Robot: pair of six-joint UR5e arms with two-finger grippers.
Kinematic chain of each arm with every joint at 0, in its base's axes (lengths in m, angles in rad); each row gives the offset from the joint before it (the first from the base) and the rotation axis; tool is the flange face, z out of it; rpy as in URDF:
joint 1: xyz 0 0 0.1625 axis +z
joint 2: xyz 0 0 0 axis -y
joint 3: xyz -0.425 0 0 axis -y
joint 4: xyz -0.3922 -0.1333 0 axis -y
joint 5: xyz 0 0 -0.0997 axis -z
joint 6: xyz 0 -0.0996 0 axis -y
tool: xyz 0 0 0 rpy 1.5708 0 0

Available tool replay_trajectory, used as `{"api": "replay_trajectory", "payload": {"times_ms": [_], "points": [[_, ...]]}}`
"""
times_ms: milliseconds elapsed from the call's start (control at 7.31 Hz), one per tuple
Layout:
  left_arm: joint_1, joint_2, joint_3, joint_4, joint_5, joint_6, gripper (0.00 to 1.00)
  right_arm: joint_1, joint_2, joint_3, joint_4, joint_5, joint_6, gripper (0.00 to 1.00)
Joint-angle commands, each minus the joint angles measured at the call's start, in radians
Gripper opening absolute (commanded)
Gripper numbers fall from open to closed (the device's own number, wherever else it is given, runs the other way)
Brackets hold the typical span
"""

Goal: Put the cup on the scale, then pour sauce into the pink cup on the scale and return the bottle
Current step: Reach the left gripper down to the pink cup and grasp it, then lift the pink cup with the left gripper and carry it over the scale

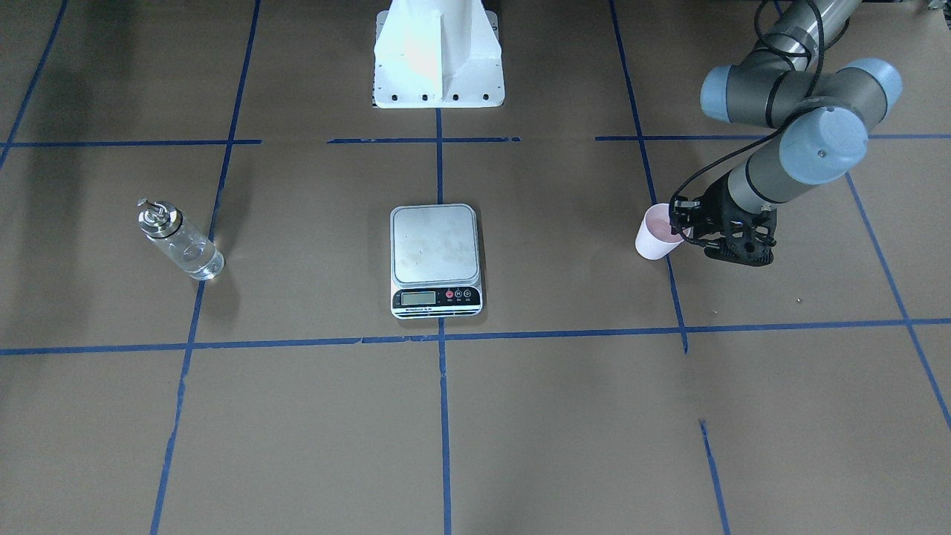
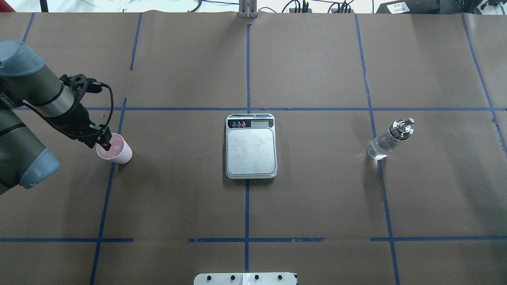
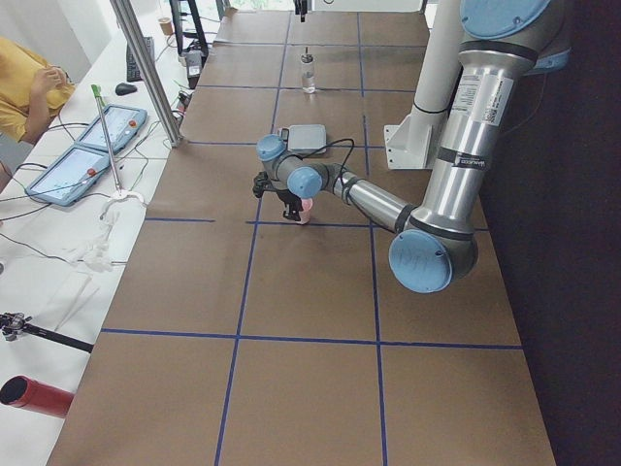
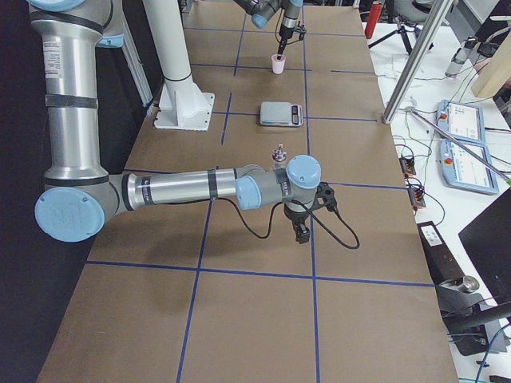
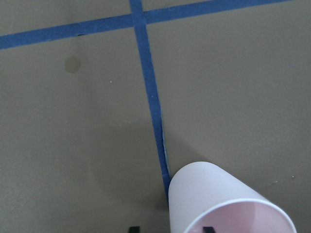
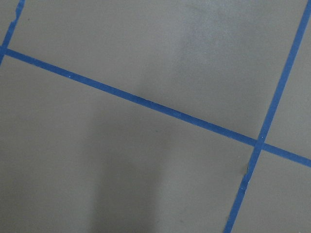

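The pale pink cup point(image 2: 119, 149) stands upright on the brown table, far to the left of the scale point(image 2: 250, 146); it also shows in the front view point(image 1: 654, 236) and the left wrist view point(image 5: 214, 199). My left gripper point(image 2: 105, 141) is closing and straddles the cup's near wall, one fingertip point(image 5: 209, 228) inside and one outside, neither touching it. The glass bottle point(image 2: 390, 139) with its silver cap stands far to the right of the scale, alone. My right gripper point(image 4: 302, 231) shows only in the exterior left and right views, low over bare table near the bottle point(image 4: 279, 153); I cannot tell its state.
The scale's steel plate point(image 1: 435, 244) is bare. The white robot pedestal point(image 1: 437, 59) stands on the near side of the scale. Blue tape lines point(image 2: 247, 198) grid the brown table. Tablets point(image 3: 73, 160) and a metal post point(image 3: 146, 68) lie beyond the table's far edge.
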Motion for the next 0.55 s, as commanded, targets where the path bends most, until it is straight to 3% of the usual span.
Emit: {"api": "replay_trajectory", "payload": {"times_ms": [0,411], "points": [[0.001,-0.002,0.002,0.003,-0.002,-0.012,0.0,0.0,0.0,0.005,0.0,0.0,0.001,1.0],[-0.026,-0.054,-0.058,0.035,-0.002,-0.169,0.0,0.0,0.002,0.01,0.0,0.0,0.001,1.0]]}}
